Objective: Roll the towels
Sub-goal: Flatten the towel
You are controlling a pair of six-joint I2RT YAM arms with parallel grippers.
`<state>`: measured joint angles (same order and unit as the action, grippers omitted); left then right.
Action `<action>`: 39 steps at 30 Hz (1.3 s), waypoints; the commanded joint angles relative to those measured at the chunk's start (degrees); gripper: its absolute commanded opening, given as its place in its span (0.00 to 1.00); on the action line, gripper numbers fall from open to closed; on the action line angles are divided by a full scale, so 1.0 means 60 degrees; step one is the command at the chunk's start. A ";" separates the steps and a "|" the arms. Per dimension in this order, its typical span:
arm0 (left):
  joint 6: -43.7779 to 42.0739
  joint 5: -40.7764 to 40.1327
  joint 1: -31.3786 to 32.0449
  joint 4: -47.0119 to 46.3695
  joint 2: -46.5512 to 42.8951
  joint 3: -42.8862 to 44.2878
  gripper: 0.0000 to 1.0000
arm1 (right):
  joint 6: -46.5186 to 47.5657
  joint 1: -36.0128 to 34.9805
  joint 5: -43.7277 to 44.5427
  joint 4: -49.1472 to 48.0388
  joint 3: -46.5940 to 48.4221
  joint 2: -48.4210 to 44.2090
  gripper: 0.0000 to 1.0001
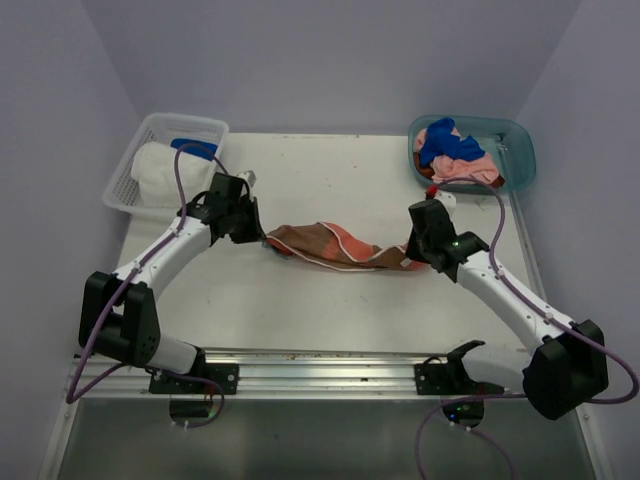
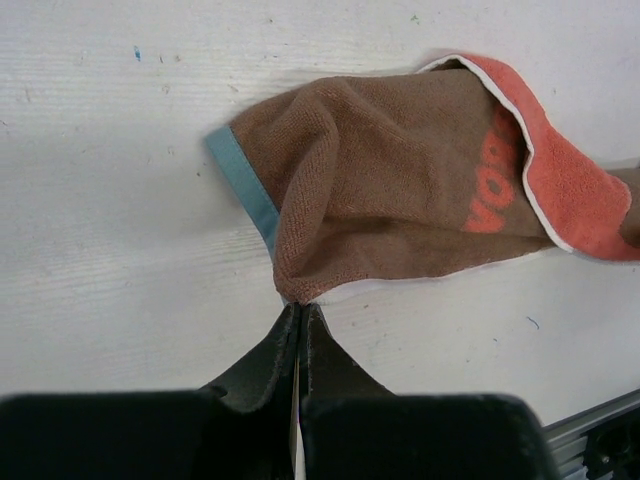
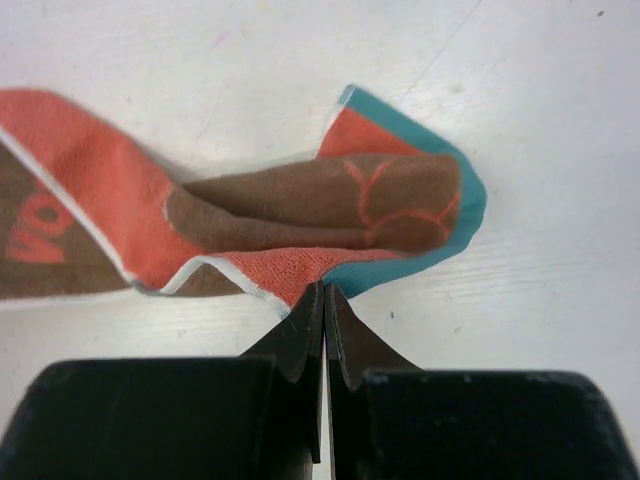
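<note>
Left pincer: clenched, tips pressed together on the bottom corner of the brown-and-orange towel, just beside its teal hem. The cloth fans out straight ahead of these tips and runs off toward my other pincer.
Right pincer: clenched too, nipping the orange fold next to the teal border at the opposite end. The cloth sits just ahead of these tips and trails away toward my left one.
Where the towel is: strung between my two pincers over the middle of the table, bunched and twisted rather than flat. I cannot tell whether its middle rests on the surface.
Long axis: it runs directly from one pincer to the other, crosswise in front of me.
Nearer arm: neither, since each already has its own end.
What the coming move turns on: I judge that drawing my pincers apart along that same line would take out the slack. The cloth needs to lie flat before I can roll it from one end.
Risk: each grip is on only a corner or fold, so a hard pull could slip it free.
Other towels: the blue and pink towels are heaped in the teal tub, beyond my right pincer and well apart from it.
</note>
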<state>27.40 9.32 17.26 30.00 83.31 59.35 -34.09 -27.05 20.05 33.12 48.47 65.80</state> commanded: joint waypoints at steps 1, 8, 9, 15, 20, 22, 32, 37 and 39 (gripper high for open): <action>-0.0157 -0.0235 -0.0078 0.0156 -0.0524 -0.0019 0.00 | 0.0407 0.0858 0.0190 -0.0480 0.0725 0.0734 0.00; -0.0216 -0.0499 -0.0078 0.0508 -0.1008 -0.0209 0.00 | 0.0481 0.2559 -0.0515 -0.1534 0.2100 0.2316 0.00; -0.0201 -0.0513 -0.0078 0.0508 -0.1067 -0.0253 0.00 | 0.0495 0.2835 -0.0646 -0.1594 0.2233 0.2450 0.00; -0.0245 -0.0805 -0.0093 0.0654 -0.1389 -0.0429 0.00 | 0.1416 0.3292 -0.2184 -0.0205 0.3991 0.3870 0.44; -0.0274 -0.1420 -0.0195 0.0903 -0.1667 0.0067 0.00 | 0.1448 0.3292 -0.2375 -0.0612 0.2270 0.2746 0.62; -0.0230 -0.2032 -0.0210 0.0918 -0.1784 0.0200 0.00 | 0.1272 0.3278 -0.2842 -0.0774 0.1579 0.2177 0.62; -0.0246 -0.1598 -0.0210 0.0714 -0.1243 0.0260 0.00 | 0.0233 0.1169 -0.3591 -0.2179 -0.0973 0.1849 0.61; -0.0157 -0.1290 -0.0210 0.0654 -0.1243 0.0186 0.00 | -0.0163 0.1110 -0.3708 -0.2999 -0.1018 0.2479 0.61; -0.0157 -0.1334 -0.0210 0.0684 -0.1287 0.0172 0.00 | -0.0207 0.1080 -0.3811 -0.3162 -0.0828 0.3019 0.61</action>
<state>26.37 0.43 16.45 35.46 76.07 59.79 -33.19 -20.40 -1.17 19.51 42.17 80.79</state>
